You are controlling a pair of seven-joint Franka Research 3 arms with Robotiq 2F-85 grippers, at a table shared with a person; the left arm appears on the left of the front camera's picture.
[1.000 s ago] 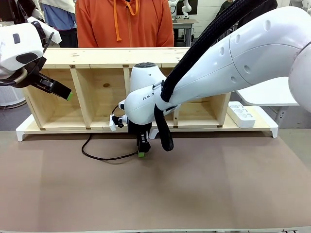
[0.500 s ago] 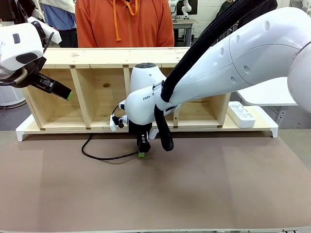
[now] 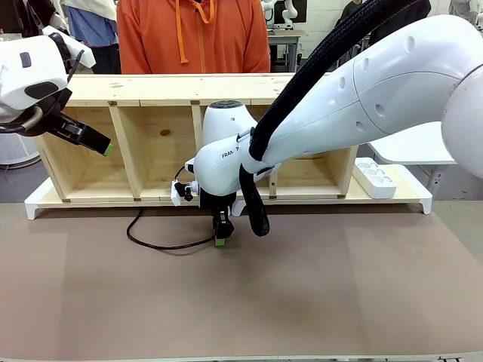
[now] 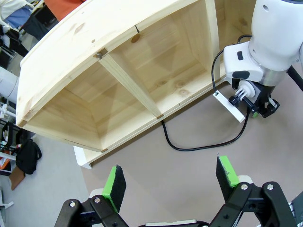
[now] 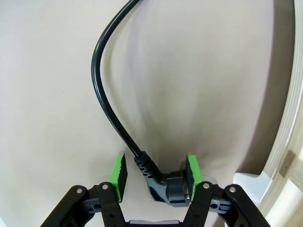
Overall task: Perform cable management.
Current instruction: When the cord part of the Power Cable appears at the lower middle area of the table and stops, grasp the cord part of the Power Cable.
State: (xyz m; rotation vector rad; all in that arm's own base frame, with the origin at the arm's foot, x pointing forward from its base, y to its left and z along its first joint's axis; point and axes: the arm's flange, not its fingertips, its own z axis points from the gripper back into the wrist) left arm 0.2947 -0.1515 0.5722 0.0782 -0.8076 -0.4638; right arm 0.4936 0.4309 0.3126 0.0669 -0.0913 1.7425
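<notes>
Cable (image 3: 155,243): lies in a loop on the table (image 3: 339,286), just in front of the wooden shelf (image 3: 151,90); you can trace one end back under the shelf.
Plug (image 5: 163,187): rests on the table between the right gripper's (image 5: 156,163) pads, against one pad and just apart from the other.
Right gripper: you see it about half open, astride the plug, not clamped.
Left gripper (image 4: 169,165): spread wide, empty, raised before the shelf's left end.

Right wrist view: the cable (image 5: 102,94) runs off the top edge and the bottom of its plug (image 5: 168,189) tucks under the right gripper (image 5: 155,175) — can't make out its full shape. In the front view the cable's far end slips under the shelf.
</notes>
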